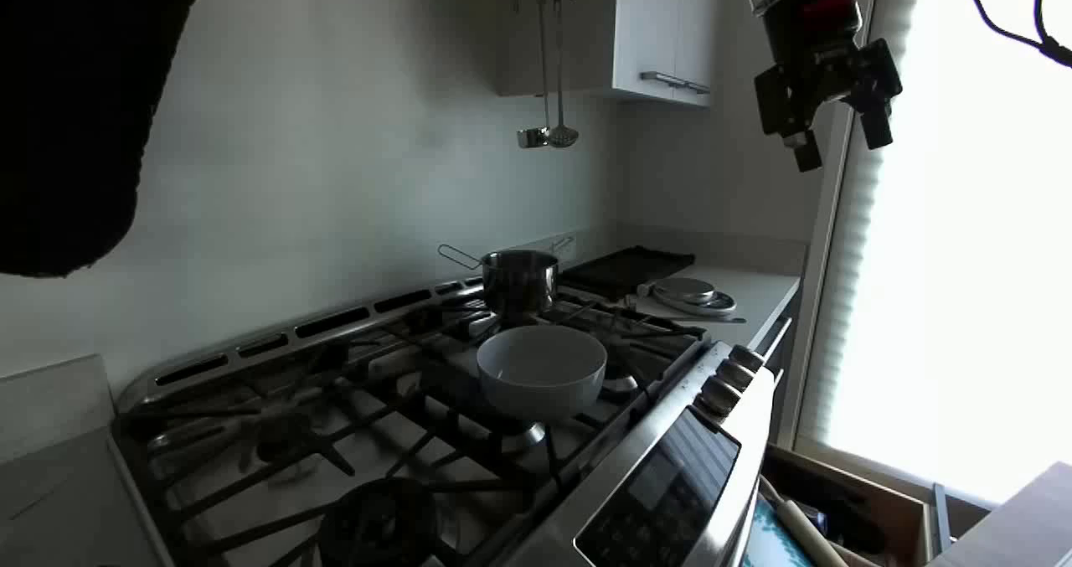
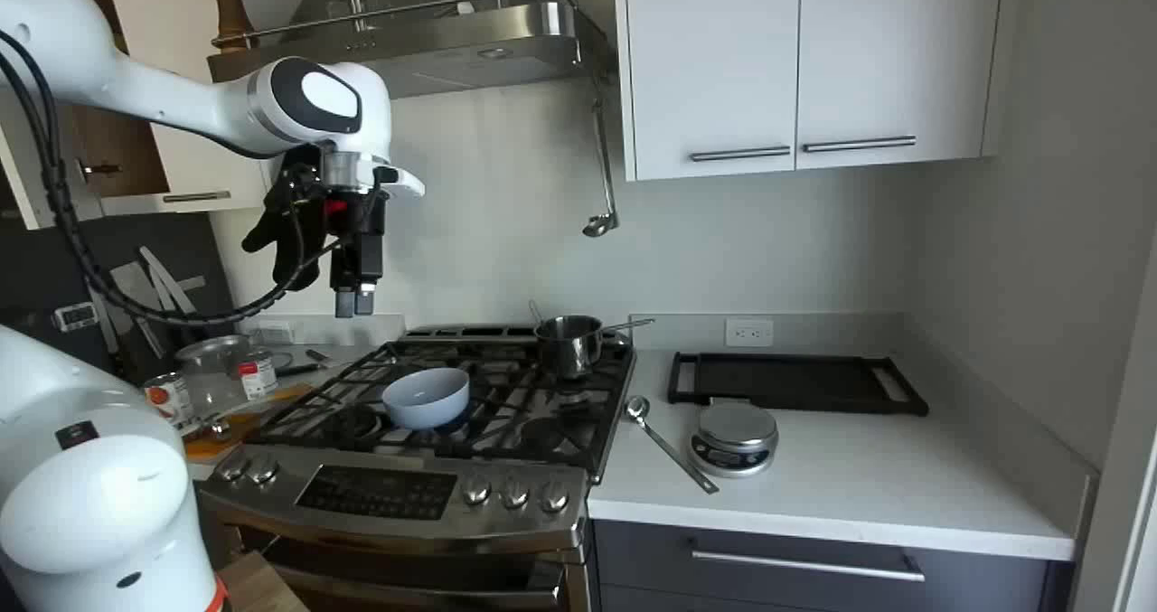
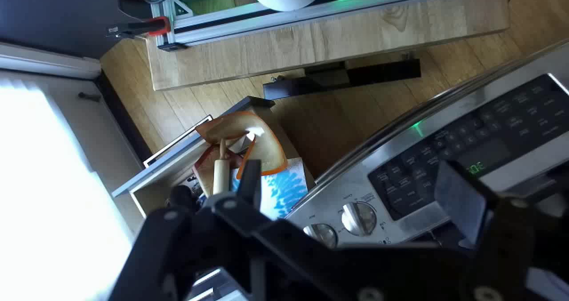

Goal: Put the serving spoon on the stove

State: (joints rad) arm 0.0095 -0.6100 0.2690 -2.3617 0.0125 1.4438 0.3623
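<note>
A metal serving spoon [image 2: 671,451] lies on the white counter just right of the stove, beside a round scale. Its handle end [image 1: 732,320] shows dimly in an exterior view. The stove [image 2: 380,526] has black grates and a steel front with knobs; it shows in both exterior views [image 1: 536,542], and its control panel [image 3: 391,145] shows in the wrist view. My gripper [image 1: 842,141] is open and empty, high in the air, apart from the spoon; it hangs fingers down in an exterior view [image 2: 354,302]. In the wrist view its fingers [image 3: 354,185] stand wide apart.
A white bowl [image 2: 425,400] and a steel pot [image 2: 569,350] stand on the grates. The scale [image 2: 737,431] and a black tray [image 2: 786,381] are on the right counter. An open drawer [image 1: 846,500] holds a rolling pin. A ladle [image 2: 599,223] hangs from the hood rail.
</note>
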